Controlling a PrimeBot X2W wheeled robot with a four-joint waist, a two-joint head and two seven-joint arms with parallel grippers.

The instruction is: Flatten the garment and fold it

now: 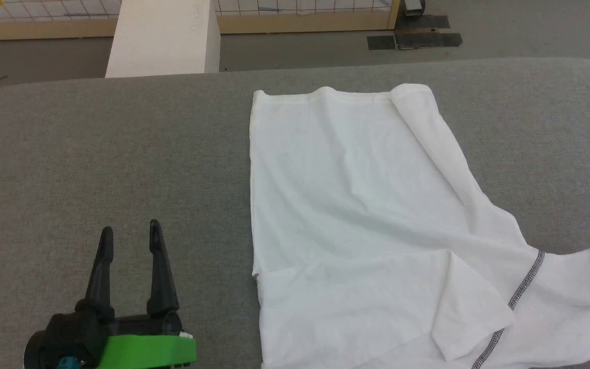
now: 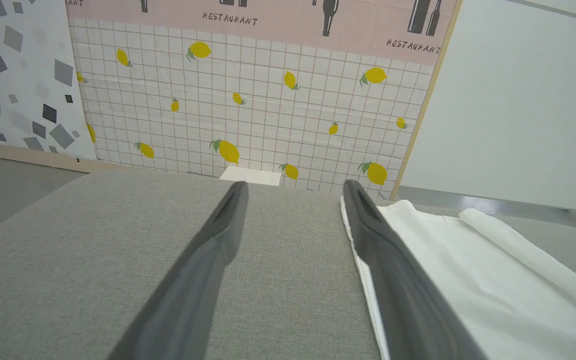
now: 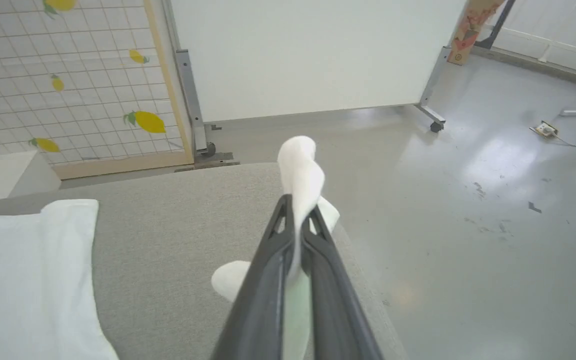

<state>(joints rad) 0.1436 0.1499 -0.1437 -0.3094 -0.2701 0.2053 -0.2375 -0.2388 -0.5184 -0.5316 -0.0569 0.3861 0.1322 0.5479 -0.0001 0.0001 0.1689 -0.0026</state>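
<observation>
One white block (image 1: 162, 36) stands beyond the table (image 1: 95, 154), left gripper (image 1: 130, 228) wide, right gripper (image 3: 298, 212) pinching the garment (image 1: 351, 205).

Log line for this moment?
left pincer: open, beside shirt | right pincer: shut on shirt | shirt: spread on table
</observation>
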